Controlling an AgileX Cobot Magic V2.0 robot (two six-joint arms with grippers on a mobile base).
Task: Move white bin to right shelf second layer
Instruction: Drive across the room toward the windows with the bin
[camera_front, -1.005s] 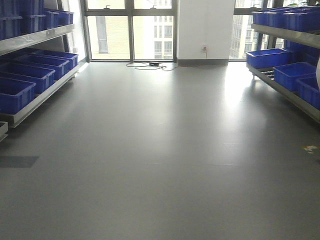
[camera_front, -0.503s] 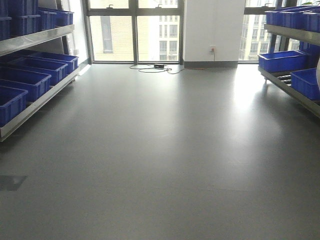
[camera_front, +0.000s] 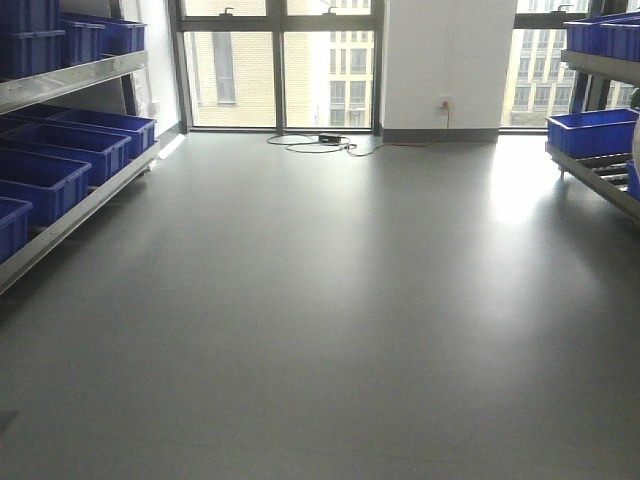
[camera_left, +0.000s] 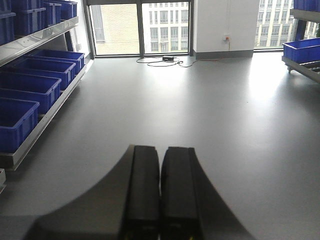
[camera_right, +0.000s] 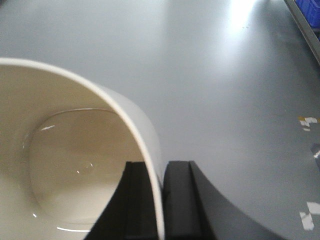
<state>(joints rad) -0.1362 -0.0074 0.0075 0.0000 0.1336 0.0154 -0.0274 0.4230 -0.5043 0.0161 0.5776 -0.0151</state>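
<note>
We see the right gripper (camera_right: 161, 172) with its jaws clamped on the wall of the white bin (camera_right: 70, 165). One finger is inside the tub, the other is outside, and the rim runs between them. The bin hangs above the grey floor (camera_right: 215, 75), with its glossy inside open to the wrist camera. A few scraps of tape (camera_right: 307, 121) lie on the floor to the right.

The left gripper (camera_left: 160, 150) holds nothing, and its jaws are pressed together.

In the front view the right shelf (camera_front: 605, 172) shows only at the frame's right edge. Its lower tier of roller lanes carries a blue crate (camera_front: 592, 132), and a tier above bears more crates. We cannot tell which tier counts as the second. Opposite, the left rack (camera_front: 70, 82) holds rows of blue crates. A cable (camera_front: 320, 145) lies on the floor by the windows.
</note>
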